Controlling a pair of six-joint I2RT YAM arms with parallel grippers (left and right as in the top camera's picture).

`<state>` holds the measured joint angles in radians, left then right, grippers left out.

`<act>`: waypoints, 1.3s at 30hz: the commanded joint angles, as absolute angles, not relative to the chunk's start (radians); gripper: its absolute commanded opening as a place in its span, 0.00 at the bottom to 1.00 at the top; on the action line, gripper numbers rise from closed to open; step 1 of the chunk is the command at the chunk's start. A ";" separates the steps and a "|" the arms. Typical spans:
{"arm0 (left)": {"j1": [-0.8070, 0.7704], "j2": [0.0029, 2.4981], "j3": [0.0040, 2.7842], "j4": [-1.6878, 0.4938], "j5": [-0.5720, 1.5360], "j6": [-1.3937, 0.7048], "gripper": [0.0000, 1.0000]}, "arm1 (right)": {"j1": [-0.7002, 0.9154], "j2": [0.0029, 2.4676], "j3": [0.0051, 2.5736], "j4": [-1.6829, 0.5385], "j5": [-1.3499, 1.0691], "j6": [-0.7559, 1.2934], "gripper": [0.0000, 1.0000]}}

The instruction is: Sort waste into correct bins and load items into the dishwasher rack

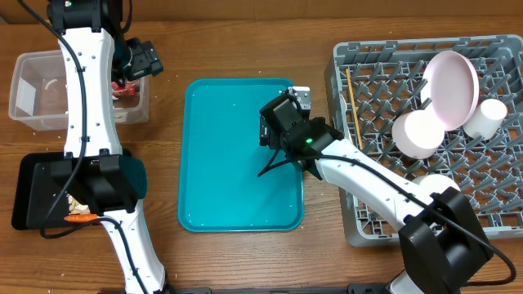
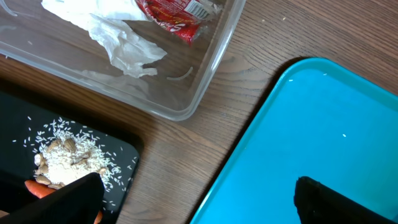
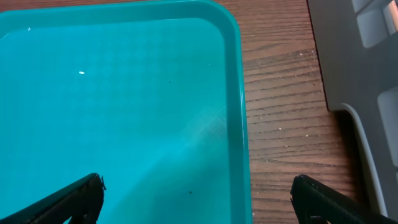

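The left gripper (image 2: 199, 200) is nearest the lens, its two dark fingertips (image 2: 71, 194) spread wide at the bottom corners of the left wrist view and holding nothing. Just beyond them the shallow black tray (image 2: 18, 118) carries a heap of beige food scraps (image 2: 65, 158) with loose grains scattered around it, and the orange carrot (image 2: 38, 186) lies touching the heap's near edge. Next to that tray stands the clear tub (image 2: 205, 68), with the crumpled white napkin (image 2: 118, 37) and the red snack wrapper (image 2: 174, 15) lying together inside. From overhead, the grey dishwasher rack (image 1: 384, 73) fills the right side of the table. In it the round plate (image 1: 453, 86) stands tilted on edge, a small bowl (image 1: 418, 133) rests against its lower side, the cup (image 1: 490, 118) lies just beside the plate, and the chopsticks (image 1: 351, 102) lie along the rack's left edge. The right gripper (image 3: 199, 200) hangs over the right part of the teal tray (image 3: 124, 93), its jaws fully apart and empty. The tray sits between the bins and the rack on the wooden table (image 3: 280, 124).
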<state>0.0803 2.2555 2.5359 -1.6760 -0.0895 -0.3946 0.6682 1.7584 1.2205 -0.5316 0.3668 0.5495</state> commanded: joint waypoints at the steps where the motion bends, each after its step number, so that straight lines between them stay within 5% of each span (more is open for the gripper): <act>1: 0.078 2.247 2.555 -1.675 -0.084 -0.416 1.00 | 0.667 1.762 1.223 -0.525 0.384 0.547 1.00; 20: 0.078 2.247 2.555 -1.637 -0.084 -0.417 1.00 | 0.667 1.762 1.223 -0.525 0.384 0.547 1.00; 29: 0.066 2.257 2.553 -1.690 0.232 -0.410 1.00 | 0.666 1.762 1.223 -0.525 0.384 0.547 1.00; 39: 0.044 2.257 2.553 -1.690 0.158 -0.356 1.00 | 0.667 1.762 1.223 -0.525 0.384 0.547 1.00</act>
